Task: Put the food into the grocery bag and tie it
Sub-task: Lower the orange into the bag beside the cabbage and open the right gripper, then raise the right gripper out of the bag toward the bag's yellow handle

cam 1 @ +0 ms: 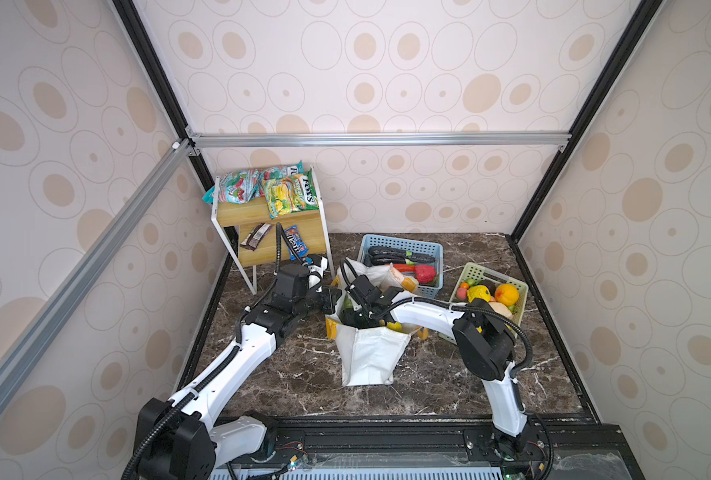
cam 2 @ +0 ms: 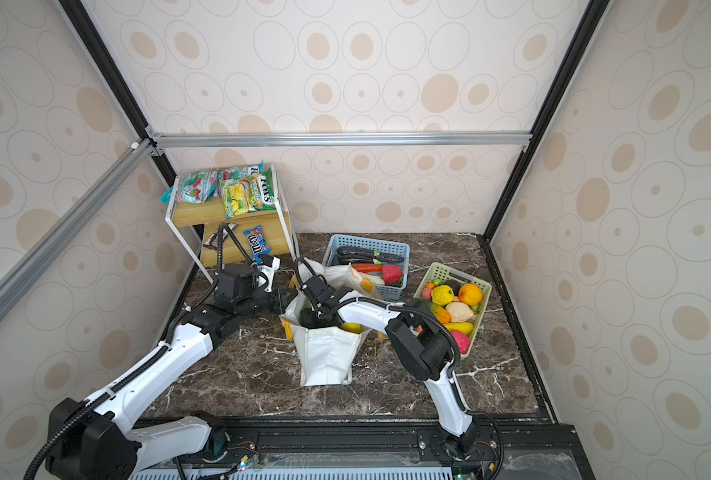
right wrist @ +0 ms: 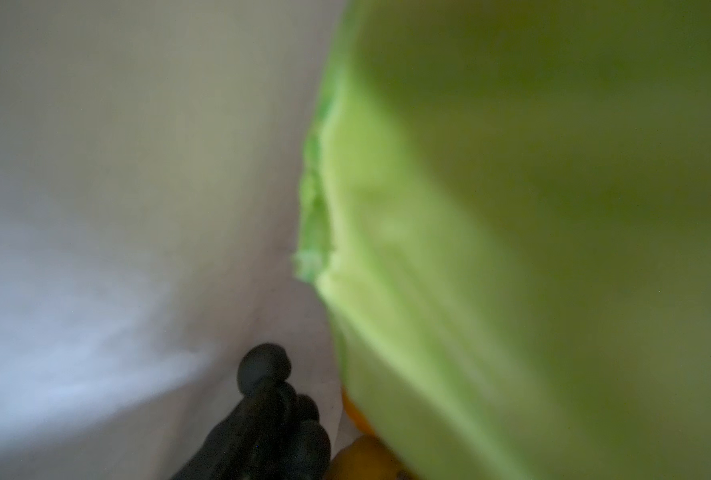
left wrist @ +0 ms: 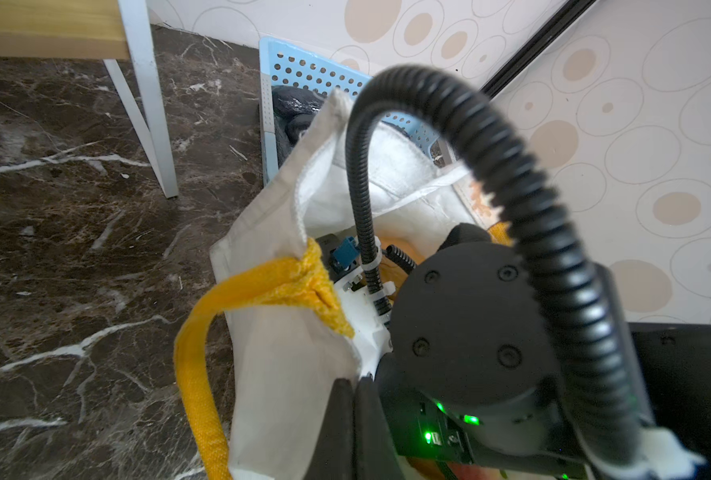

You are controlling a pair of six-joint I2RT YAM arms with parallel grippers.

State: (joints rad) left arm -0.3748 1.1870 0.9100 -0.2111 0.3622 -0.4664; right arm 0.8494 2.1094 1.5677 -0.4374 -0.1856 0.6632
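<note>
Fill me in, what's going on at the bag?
The left jaws are shut on the bag rim, holding its mouth open. The right arm reaches down into the bag. The right jaws are hidden, and that wrist view shows a cabbage up close beside grapes. More food sits in the blue basket and green basket. The bag is not yet tied.

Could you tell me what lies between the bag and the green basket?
The right arm spans that stretch above the marble table, its far end down in the bag; both top views show it.
</note>
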